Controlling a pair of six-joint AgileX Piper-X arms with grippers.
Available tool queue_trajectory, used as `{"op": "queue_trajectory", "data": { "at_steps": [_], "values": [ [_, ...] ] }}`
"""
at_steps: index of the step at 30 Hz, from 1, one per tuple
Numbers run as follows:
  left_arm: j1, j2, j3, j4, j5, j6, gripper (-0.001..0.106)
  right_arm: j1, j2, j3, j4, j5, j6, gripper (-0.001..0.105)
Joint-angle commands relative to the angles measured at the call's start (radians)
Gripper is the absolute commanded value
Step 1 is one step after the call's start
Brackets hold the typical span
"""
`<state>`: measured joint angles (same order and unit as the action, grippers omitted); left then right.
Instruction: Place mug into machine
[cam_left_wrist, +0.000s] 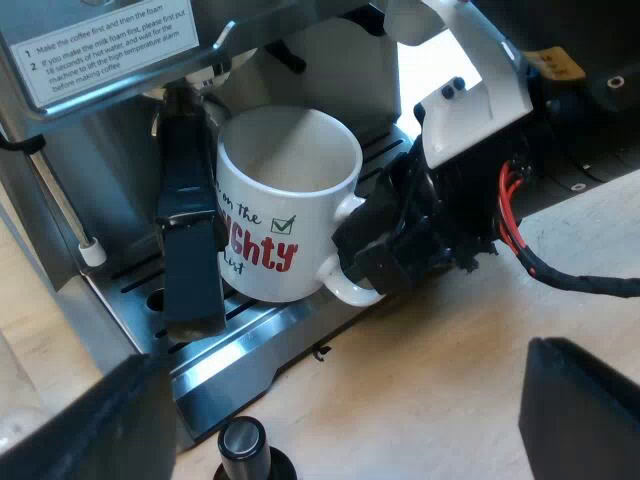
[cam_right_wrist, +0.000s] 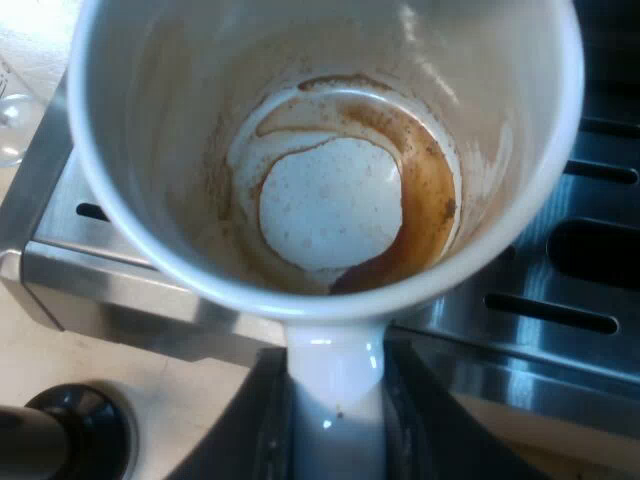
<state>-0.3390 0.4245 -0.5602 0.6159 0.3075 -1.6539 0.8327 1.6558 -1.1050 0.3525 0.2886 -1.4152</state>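
One white ceramic mug (cam_left_wrist: 285, 200) with red lettering and a ticked box on its side sits at the front of the brushed-steel espresso machine (cam_left_wrist: 105, 165), over the slotted metal drip tray (cam_left_wrist: 270, 330) and just beside a long dark handle (cam_left_wrist: 190, 250) that juts out from the machine. The right wrist view looks straight down into the mug (cam_right_wrist: 330, 150): its inside is stained, with a brown ring of coffee dregs around a pale patch at the bottom. The right gripper (cam_left_wrist: 375, 255) is clamped on the mug's looped handle, its black fingers (cam_right_wrist: 265, 430) pressed against either side. The left gripper (cam_left_wrist: 330, 425) hangs well back from the machine with its two fingers spread wide and nothing between them. Part of the lettering is hidden behind the dark handle, and the handle's far end cannot be made out. Whether the mug's base touches the tray cannot be told. A black-knobbed tamper (cam_left_wrist: 243, 442) stands near the tray's front edge, cut off.
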Motion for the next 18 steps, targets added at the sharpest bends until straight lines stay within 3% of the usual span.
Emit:
{"op": "queue_trajectory", "data": {
  "at_steps": [1,11,18],
  "values": [
    [-0.003,0.003,-0.003,-0.017,0.011,0.006,0.071,0.000,-0.007,-0.025,0.009,0.001,-0.010,0.000],
    [-0.003,0.003,-0.003,-0.017,0.011,0.006,0.071,0.000,-0.007,-0.124,0.113,0.006,-0.062,0.000],
    [-0.003,0.003,-0.003,-0.017,0.011,0.006,0.071,0.000,-0.007,-0.130,0.176,0.005,-0.062,0.000]
  ]
}}
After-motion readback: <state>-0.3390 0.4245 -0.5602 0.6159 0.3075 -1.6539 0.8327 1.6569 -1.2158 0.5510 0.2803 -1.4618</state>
